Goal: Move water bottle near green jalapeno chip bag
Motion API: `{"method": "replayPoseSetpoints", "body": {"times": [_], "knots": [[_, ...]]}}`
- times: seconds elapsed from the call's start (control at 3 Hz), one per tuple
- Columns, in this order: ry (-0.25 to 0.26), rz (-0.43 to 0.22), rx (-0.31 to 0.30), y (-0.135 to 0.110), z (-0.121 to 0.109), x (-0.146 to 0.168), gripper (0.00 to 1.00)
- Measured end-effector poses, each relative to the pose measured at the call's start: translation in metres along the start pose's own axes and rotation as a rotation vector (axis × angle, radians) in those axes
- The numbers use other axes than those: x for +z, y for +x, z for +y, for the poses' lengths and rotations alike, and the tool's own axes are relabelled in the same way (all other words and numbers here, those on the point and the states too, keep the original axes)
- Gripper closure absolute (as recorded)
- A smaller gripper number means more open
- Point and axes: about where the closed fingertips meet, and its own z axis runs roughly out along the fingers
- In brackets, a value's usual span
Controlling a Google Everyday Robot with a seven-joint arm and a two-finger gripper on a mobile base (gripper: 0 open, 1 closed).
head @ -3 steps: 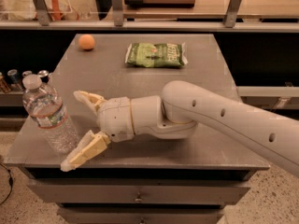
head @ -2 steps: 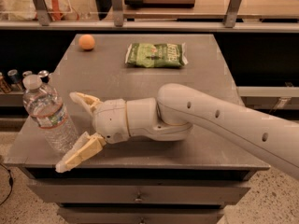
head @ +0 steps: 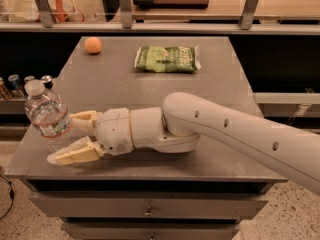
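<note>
In the camera view we see the gripper (head: pixel 61 138) low at the metal table's (head: pixel 225 84) front left corner, jaws spread wide on either side of the upright water bottle's (head: pixel 46 113) base. The green jalapeno chip bag (head: pixel 166 59) lies flat, well apart, at the far edge, with an orange ball (head: pixel 92 45) to its left.
</note>
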Motion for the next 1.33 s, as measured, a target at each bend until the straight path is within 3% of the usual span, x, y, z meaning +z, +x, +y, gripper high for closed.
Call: {"method": "replayPoseSetpoints", "body": {"times": [0.67,1.0,1.33], "knots": [[0.003,-0.001,-0.008,-0.001,-0.003,-0.005,0.87],[0.0,-0.004,-0.014,-0.003,-0.005,-0.009,1.0],[0.003,-0.004,-0.016,-0.004,-0.009,-0.017,1.0]]}}
